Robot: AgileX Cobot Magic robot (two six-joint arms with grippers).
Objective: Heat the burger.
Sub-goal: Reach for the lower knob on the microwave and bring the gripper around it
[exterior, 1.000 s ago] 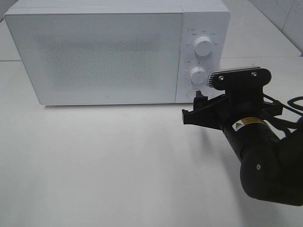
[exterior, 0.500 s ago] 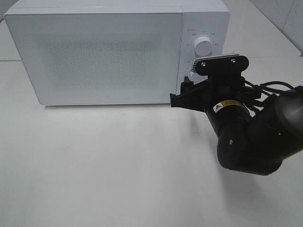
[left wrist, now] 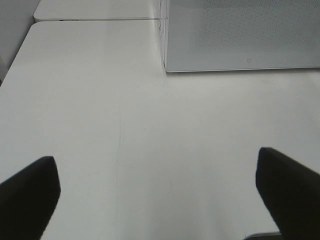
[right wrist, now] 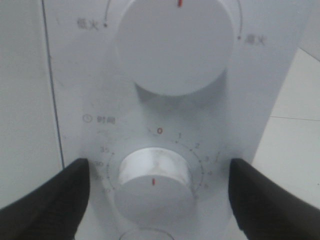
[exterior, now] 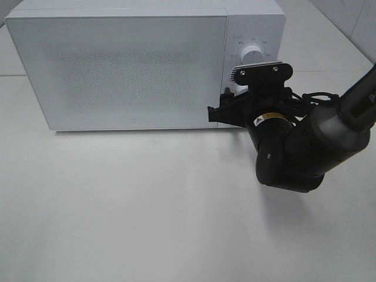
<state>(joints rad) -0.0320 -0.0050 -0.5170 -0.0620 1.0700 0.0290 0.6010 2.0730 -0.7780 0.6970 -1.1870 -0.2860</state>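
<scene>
The burger is out of view. The white microwave (exterior: 129,64) stands at the back of the table with its door shut. My right gripper (exterior: 222,109) is open and sits right in front of the control panel. In the right wrist view its fingers (right wrist: 45,200) stand either side of the lower timer knob (right wrist: 152,182) without touching it, and the knob's red mark points up. The upper power knob (right wrist: 175,42) is above it. My left gripper (left wrist: 160,200) is open and empty over bare table, short of the microwave's left front corner (left wrist: 165,65).
The white table (exterior: 147,200) stretches in front of the microwave. The right arm's black body (exterior: 294,153) and its cables hang over the table's right side. A seam in the table runs behind the microwave (left wrist: 95,19).
My right arm has moved left and in toward the microwave, and the gripper now brackets the lower knob on the control panel. The microwave door has stayed shut.
</scene>
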